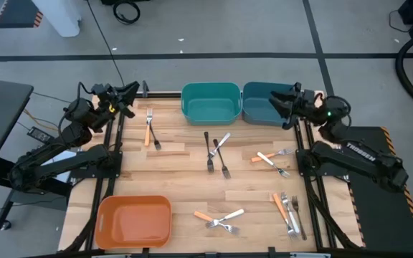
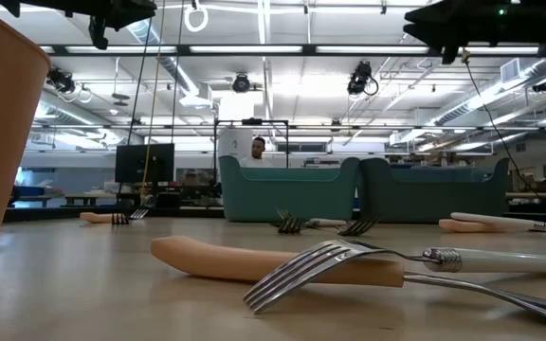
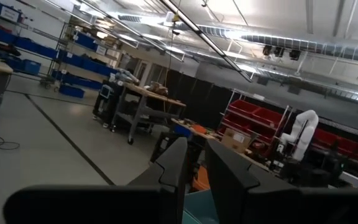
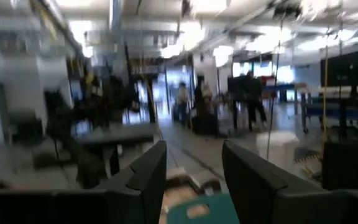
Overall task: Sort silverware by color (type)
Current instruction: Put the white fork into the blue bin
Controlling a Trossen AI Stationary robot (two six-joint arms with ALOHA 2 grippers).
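Nothing is sorted yet: all forks (image 1: 217, 155) lie scattered on the counter (image 1: 178, 179), bins (image 1: 210, 102) look empty. Left gripper (image 1: 126, 93) jaws narrow, empty; right gripper (image 1: 284, 104) jaws wide, empty.

Grey floor (image 1: 214, 29) — strip-lit ceiling (image 2: 282, 57), red shelving (image 3: 260, 118).

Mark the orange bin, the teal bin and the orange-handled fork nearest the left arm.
orange bin (image 1: 106, 208): high view, left rim.
teal bin (image 1: 210, 87): high view, far rim.
orange-handled fork (image 1: 148, 133): high view, on its handle.
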